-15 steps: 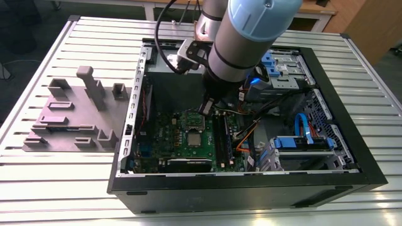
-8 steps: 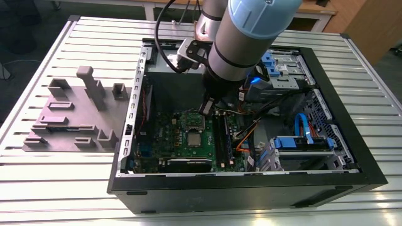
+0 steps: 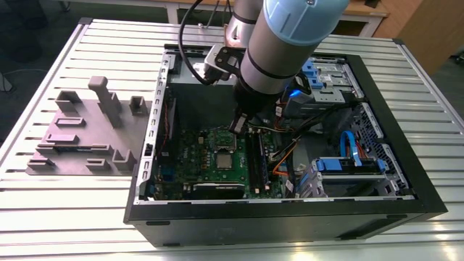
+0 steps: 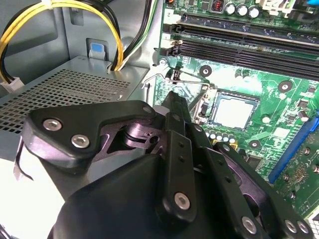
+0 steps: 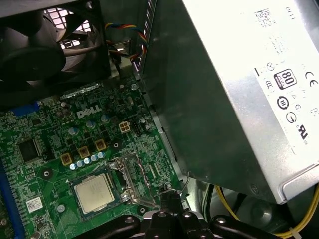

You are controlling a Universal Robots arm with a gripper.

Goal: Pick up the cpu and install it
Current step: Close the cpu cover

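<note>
The cpu (image 3: 225, 161) (image 4: 234, 110) (image 5: 94, 193) is a small silvery square lying flat in its socket on the green motherboard (image 3: 195, 163) inside the open computer case (image 3: 275, 217). A hinged metal frame (image 5: 130, 180) stands open beside the socket. My gripper (image 3: 239, 128) (image 4: 174, 99) (image 5: 169, 198) hangs just past the socket's edge on the power-supply side, near a thin wire lever (image 4: 187, 78). Its fingers are pressed together, with nothing visible between them. It does not touch the cpu.
A large grey power supply box (image 5: 239, 89) (image 4: 65, 89) stands close beside the gripper, with yellow cables (image 4: 30, 25). Long black memory slots (image 4: 239, 42) run past the socket. A black fan (image 5: 40, 45) sits at the board's end. A grey fixture (image 3: 87, 136) lies on the slatted table.
</note>
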